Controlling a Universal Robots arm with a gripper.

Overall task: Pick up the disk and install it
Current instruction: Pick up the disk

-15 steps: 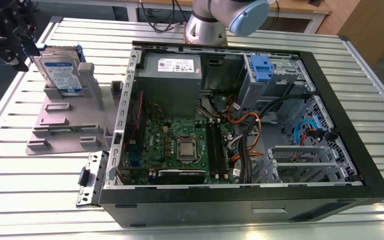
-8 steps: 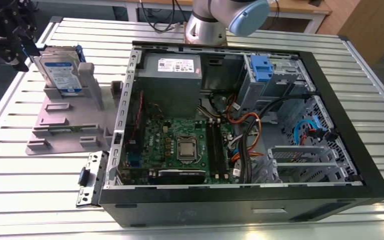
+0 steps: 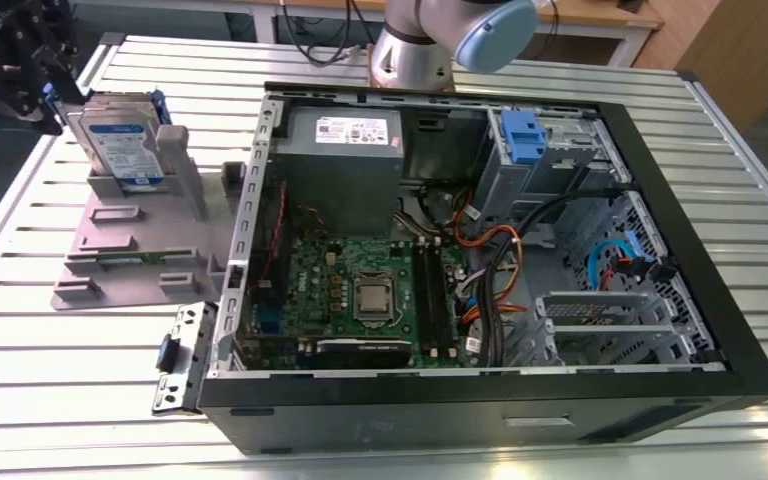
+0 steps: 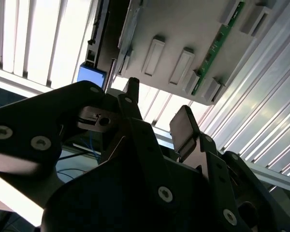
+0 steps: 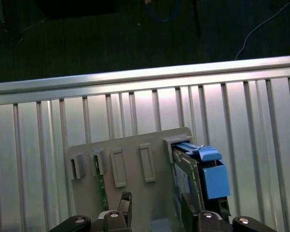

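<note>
The disk [image 3: 120, 140] stands on edge in the grey stand [image 3: 144, 255] beside the open computer case [image 3: 491, 250]. The gripper [image 5: 157, 205] hangs close by it, fingers apart and empty. The disk looks stiff, fairly heavy and shock-sensitive, with slick metal faces, so a firm squeeze across its flat sides seems best.

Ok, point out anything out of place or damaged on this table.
Nothing looks damaged or spilled. The disk stands upright in the grey stand. One oddity: a metal bracket sits by a corner of the computer case, outside it.
</note>
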